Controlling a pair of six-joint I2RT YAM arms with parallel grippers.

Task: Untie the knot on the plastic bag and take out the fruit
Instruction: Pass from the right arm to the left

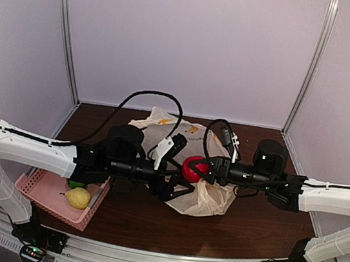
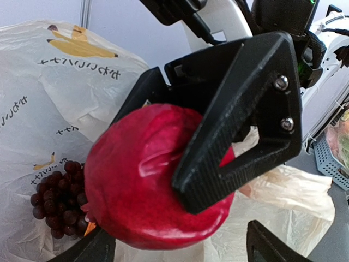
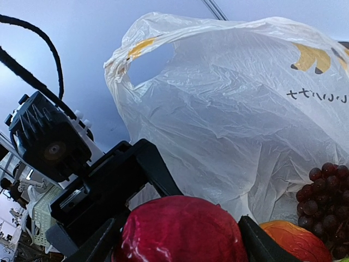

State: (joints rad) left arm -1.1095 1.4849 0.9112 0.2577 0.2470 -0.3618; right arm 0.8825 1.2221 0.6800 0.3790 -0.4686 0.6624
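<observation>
You're taking fruit out: your right gripper (image 3: 182, 240) is clamped on the round glossy red apple (image 2: 142, 185) over the crinkly pale peach plastic bag (image 3: 229, 109). Your left gripper (image 2: 182, 248) waits beneath, jaws apart; close it before the right releases.

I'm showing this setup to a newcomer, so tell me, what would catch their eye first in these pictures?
The bright red apple stands out most, clamped in the right pincer at mid-table, right by the crumpled pale plastic bag. A bunch of dark purple grapes shows against the bag. A yellow pear lies in the pink basket at the near left.
</observation>
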